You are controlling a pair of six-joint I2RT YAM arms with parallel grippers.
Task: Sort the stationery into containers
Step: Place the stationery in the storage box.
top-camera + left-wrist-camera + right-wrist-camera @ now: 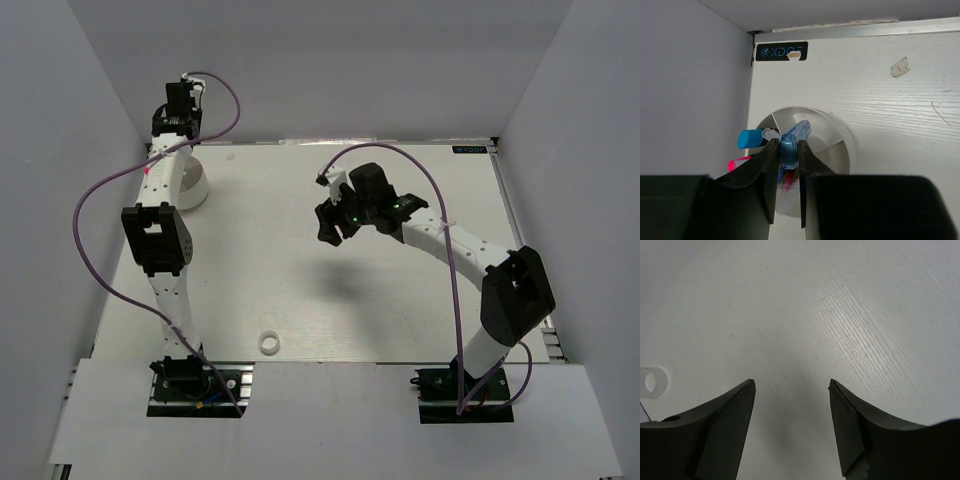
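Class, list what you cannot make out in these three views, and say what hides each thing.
- Top view: the white tub sits mostly behind the left arm, so its contents are hidden.
- Left wrist view: the left gripper covers the lower end of the blue tube and the tub's near compartments.
- Right wrist view: the tape ring is clipped by the left edge.
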